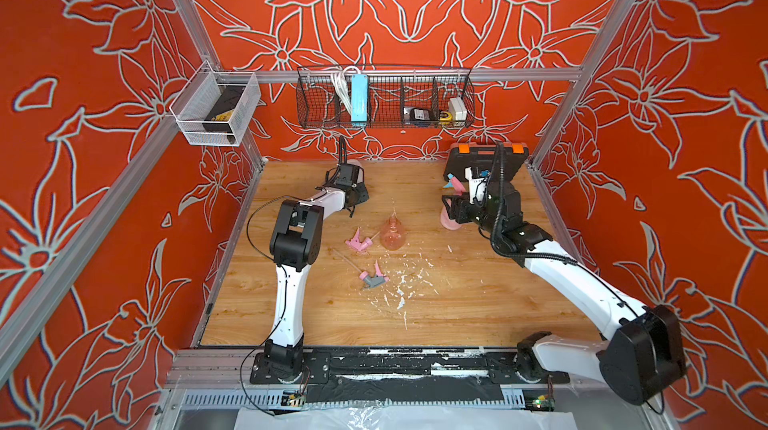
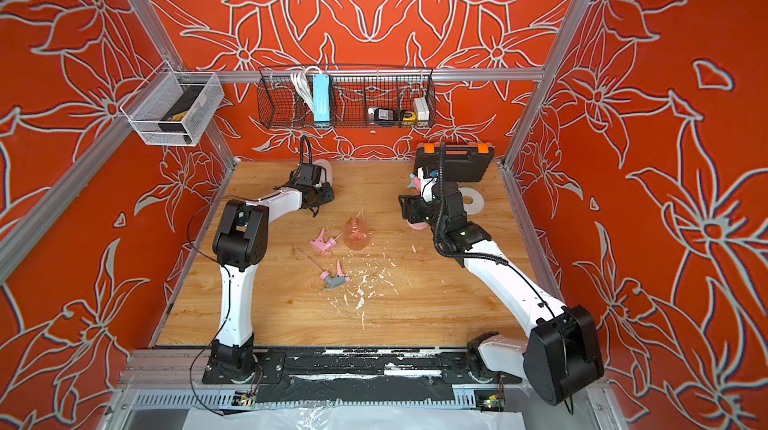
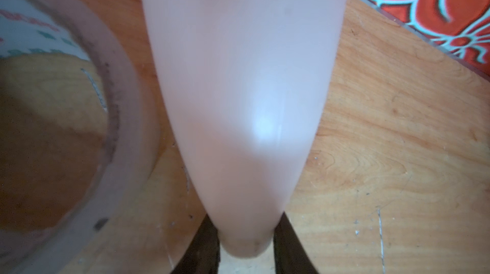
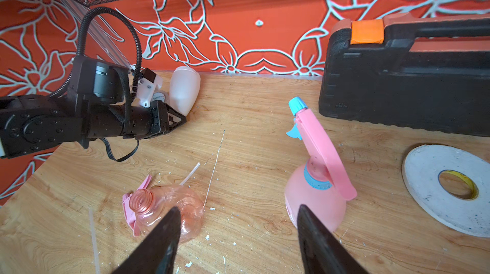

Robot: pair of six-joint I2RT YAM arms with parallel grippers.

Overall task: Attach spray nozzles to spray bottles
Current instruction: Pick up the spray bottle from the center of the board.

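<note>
**a slippery pinch on the thin end of the white bottle**

my left pincer [image 3: 246, 233] has its jaws drawn in on the narrow end of the white bottle [image 3: 244, 100], which lies on its side on the table [image 3: 397, 166]. the wrist view is blurred, so i read this as a clamp rather than swear to it. the taper worries me. a smooth, hollow bottle pinched at its thin end could squirt forward out of the jaws, or droop and twist once lifted. a clear tape roll [image 3: 127, 127] lies just beside the bottle, to one side of the pincer, and the back wall [image 3: 424, 7] is close beyond. a swing on the way up could knock either.

my right pincer [image 4: 238, 209] hangs with jaws apart and nothing between them. just ahead of it to one side stands the pink bottle [image 4: 315, 206] with the blue-tipped spray head [image 4: 318, 142] on, and a careless sweep could topple it. to the other side is the orange bottle [image 4: 169, 206], its neck bare, with the pink spray head [image 1: 357, 242] just beside it. the grey spray head [image 1: 374, 278] lies apart from both pincers. beyond the right pincer, a black tool case [image 4: 405, 81] and a white tape roll [image 4: 445, 187] crowd that side.
</note>
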